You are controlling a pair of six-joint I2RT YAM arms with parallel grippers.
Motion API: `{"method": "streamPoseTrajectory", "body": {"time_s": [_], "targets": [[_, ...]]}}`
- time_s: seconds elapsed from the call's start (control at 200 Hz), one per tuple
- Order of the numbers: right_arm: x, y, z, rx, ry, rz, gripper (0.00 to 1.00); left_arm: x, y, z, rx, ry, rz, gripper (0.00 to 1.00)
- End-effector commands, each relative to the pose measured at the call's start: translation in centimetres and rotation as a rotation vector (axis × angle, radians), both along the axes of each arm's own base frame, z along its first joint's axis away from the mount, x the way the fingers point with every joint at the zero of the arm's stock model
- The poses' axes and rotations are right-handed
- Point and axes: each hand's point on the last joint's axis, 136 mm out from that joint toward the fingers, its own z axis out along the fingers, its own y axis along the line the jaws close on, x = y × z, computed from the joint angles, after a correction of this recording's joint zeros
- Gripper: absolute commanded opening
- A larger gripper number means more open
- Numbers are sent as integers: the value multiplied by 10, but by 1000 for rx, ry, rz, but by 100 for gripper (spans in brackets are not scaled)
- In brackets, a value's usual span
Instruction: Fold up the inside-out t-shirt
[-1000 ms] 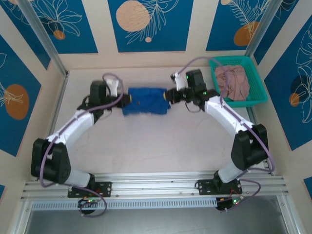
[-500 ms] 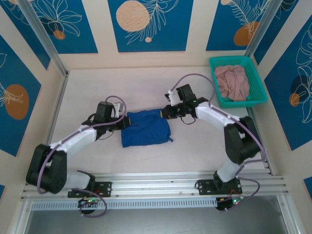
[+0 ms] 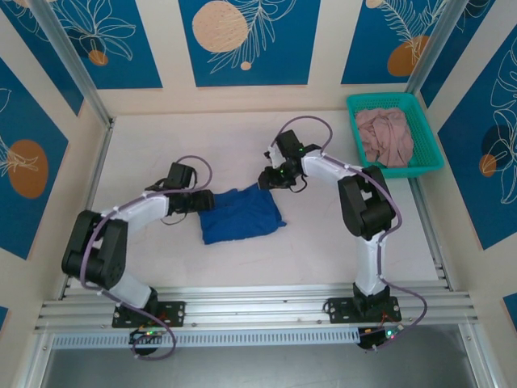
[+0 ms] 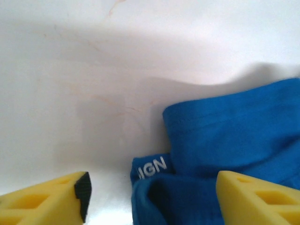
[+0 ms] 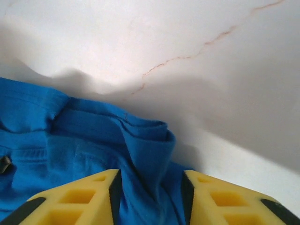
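Note:
The inside-out t-shirt [image 3: 241,214] lies on the white table as a folded blue bundle in the middle. My left gripper [image 3: 203,202] sits low at its left edge, open, fingers wide apart. In the left wrist view the left gripper [image 4: 152,187] straddles a fold of the t-shirt [image 4: 234,136] bearing a small label [image 4: 152,168]. My right gripper [image 3: 265,179] is at the shirt's far right corner. In the right wrist view the right gripper [image 5: 151,180] has its jaws parted, with a raised ridge of the t-shirt [image 5: 70,140] standing between them.
A teal basket [image 3: 433,166] holding a dusty-pink garment [image 3: 386,136] stands at the back right. Metal frame posts and walls enclose the table. The arms' mounting rail [image 3: 258,311] runs along the near edge.
Both grippers carried the shirt from the far middle toward me and set it down. Both were shut on its ends and have now opened, letting the cloth go.

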Motion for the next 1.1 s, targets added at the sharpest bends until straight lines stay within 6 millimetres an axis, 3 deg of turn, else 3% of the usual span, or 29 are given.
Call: {"method": "streamPoseTrajectory", "body": {"time_s": [0.0,0.16,0.345,0.42,0.54,0.69,0.75,0.89,1.095], "targets": [[-5,-12,45,9,-77,-8,55,-16,7,16,-13,-16,-2,90],[-23,-19,57,36,-92,-13,63,-45,-25,-3,-224,91,-61,94],[-33,-20,60,57,-87,-10,64,-47,-49,-18,-324,145,-103,86],[-34,-20,59,59,-85,-12,64,-47,-59,-22,-354,156,-118,74],[-35,-20,60,64,-93,-15,64,-36,-57,-33,-323,143,-93,43],[-34,-21,68,67,-109,-17,64,-11,-24,-48,-150,158,-47,9],[-34,-22,74,73,-119,-20,64,1,-5,-48,-78,162,-32,1],[-41,-21,86,99,-125,-21,64,32,58,-29,227,161,-49,0],[-51,-19,92,130,-100,-4,64,80,173,-10,705,245,-34,0]]}}
